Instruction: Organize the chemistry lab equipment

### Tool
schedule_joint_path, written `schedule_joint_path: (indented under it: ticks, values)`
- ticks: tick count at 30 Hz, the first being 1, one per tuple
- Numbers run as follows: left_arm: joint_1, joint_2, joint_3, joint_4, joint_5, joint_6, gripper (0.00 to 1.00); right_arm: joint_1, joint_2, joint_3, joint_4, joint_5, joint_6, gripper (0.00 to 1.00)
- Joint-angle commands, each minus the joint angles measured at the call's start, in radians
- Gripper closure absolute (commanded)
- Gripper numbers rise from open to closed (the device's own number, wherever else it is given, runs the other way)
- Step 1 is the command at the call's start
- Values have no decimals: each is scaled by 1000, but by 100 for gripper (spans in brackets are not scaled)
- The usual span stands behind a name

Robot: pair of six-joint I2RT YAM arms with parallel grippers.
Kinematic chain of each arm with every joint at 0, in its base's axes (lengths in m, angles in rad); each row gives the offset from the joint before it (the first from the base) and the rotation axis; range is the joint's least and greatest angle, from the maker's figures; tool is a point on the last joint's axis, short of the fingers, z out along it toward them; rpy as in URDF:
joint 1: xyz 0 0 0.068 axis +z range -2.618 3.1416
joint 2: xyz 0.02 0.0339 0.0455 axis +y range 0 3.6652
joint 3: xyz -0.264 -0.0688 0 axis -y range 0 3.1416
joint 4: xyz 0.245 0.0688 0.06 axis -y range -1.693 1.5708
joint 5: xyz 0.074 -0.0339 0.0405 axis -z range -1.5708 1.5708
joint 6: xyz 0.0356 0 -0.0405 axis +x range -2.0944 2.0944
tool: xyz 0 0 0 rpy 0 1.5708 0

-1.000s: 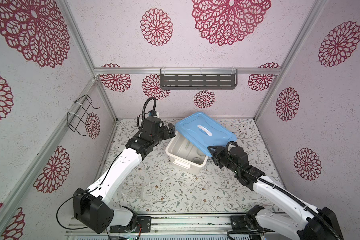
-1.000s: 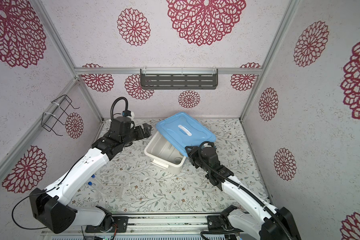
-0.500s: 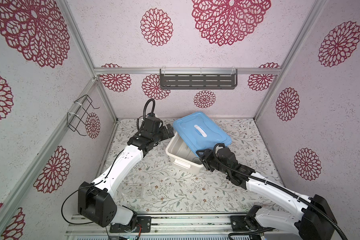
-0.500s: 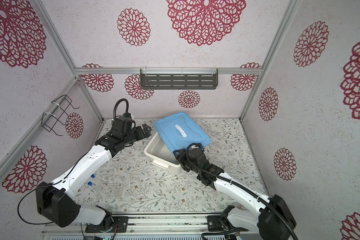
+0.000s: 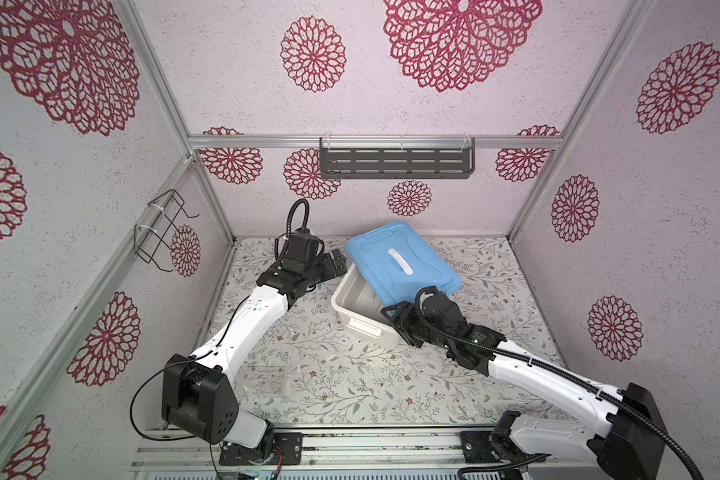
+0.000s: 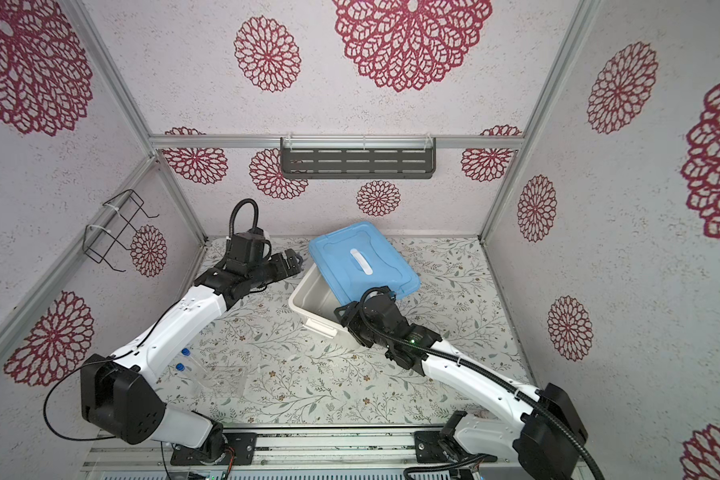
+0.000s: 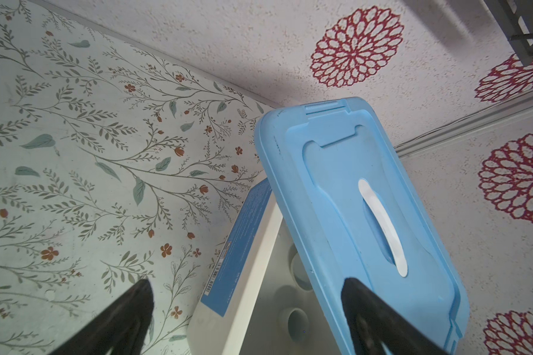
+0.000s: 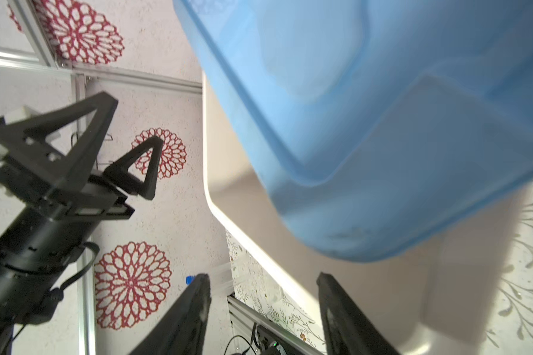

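The blue lid (image 5: 375, 257) on the white tub (image 5: 350, 318) looks smooth, matt plastic, as does the tub. The wall (image 5: 350, 216) behind the tub is rough and grainy.

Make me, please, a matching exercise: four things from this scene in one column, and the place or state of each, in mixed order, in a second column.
Things:
A. blue lid
B. white tub
C. blue-capped tubes
D. left end effector

Places or states:
1. open, holding nothing
2. lying down beside the clear rack
3. resting askew on the tub
4. partly uncovered

Pairs: A-3; B-4; C-2; D-1.
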Motion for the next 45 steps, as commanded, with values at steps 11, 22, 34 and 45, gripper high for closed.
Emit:
schedule_joint_path:
  ticks: [11, 22, 34, 45]
  values:
    - [12, 39, 30, 10, 24, 0, 2, -71, 70, 310, -259, -29, -484, 42]
    - [15, -24, 49, -128, 7, 3, 2, -402, 519, 874, -709, -8, -1079, 42]
    - [21, -25, 36, -124, 2, 5, 2, -402, 837, 1211, -847, -73, -1160, 49]
    - [59, -26, 39, -134, 1, 38, 3, -338, 888, 1251, -904, 33, -1150, 55]
